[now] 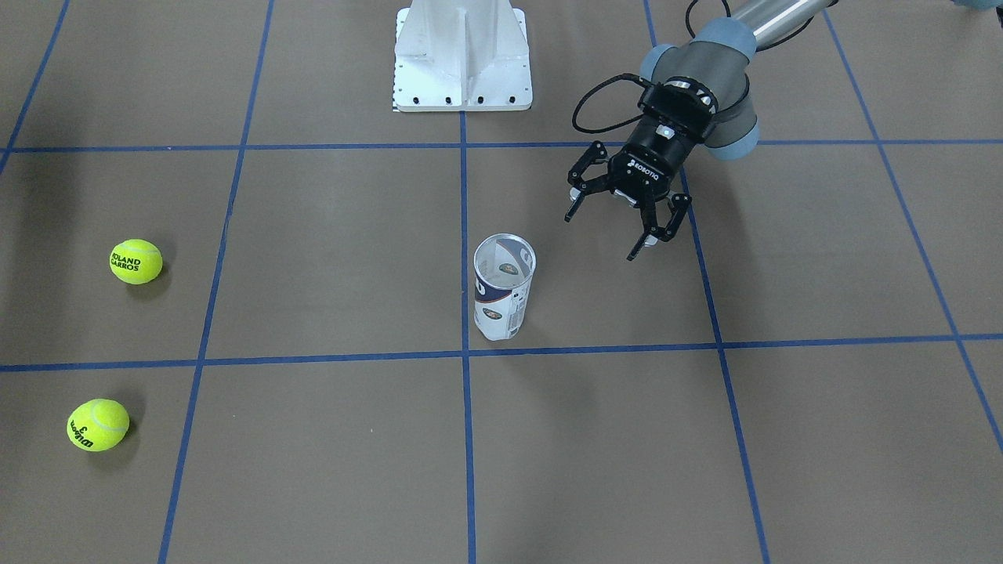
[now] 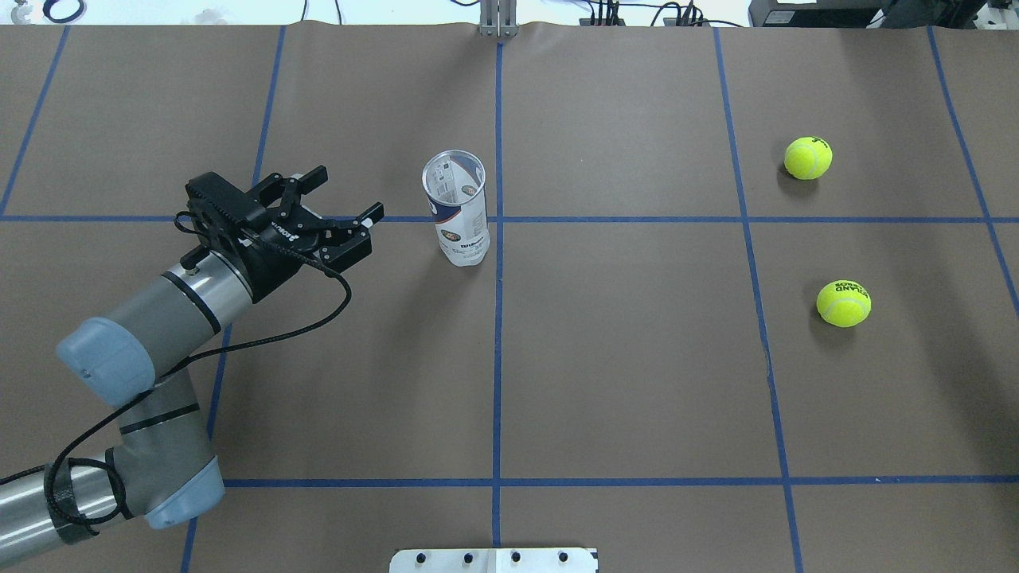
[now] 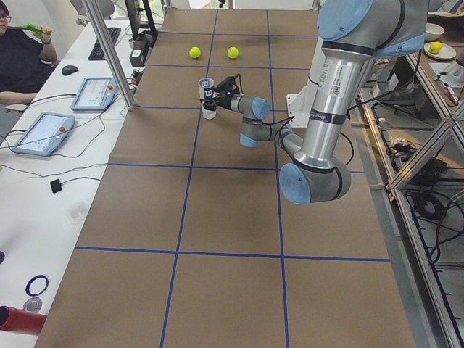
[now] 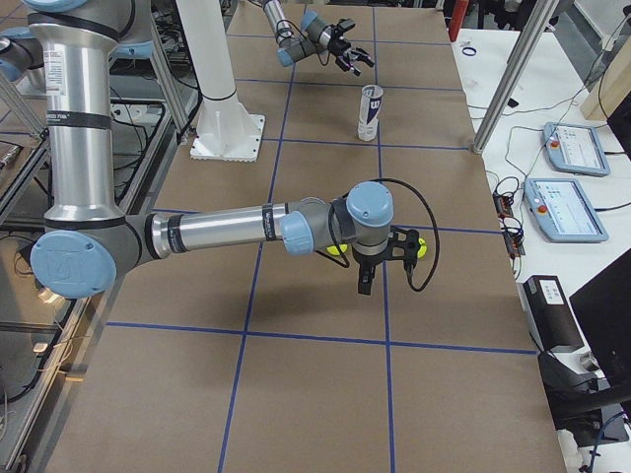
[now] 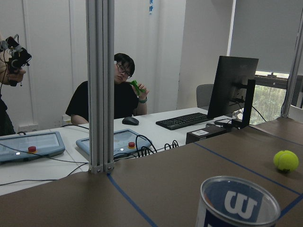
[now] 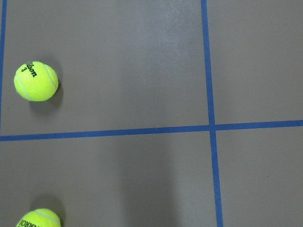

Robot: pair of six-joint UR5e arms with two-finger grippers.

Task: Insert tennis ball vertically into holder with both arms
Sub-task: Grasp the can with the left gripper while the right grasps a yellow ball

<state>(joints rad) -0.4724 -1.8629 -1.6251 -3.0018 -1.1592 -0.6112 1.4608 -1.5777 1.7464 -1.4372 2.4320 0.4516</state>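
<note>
Just ahead of the left gripper [image 2: 348, 191], whose black fingers are spread wide and hold nothing, stands the clear plastic cylindrical tennis-ball can [image 2: 458, 207]. It is apart from the fingers, upright on the brown table [image 2: 637, 382], long axis vertical, open mouth up. It is empty, with a white-and-navy label and a white "W". The right gripper [image 4: 383, 268] hangs near two yellow tennis balls [image 2: 808, 157], well apart from the can; its fingers are open.

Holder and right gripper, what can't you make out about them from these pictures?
Right gripper: shows only in the exterior right view, large and dark; its open jaws cannot be made out in the other views.
Holder: in the left wrist view the bottom edge cuts off everything below its rim.
</note>
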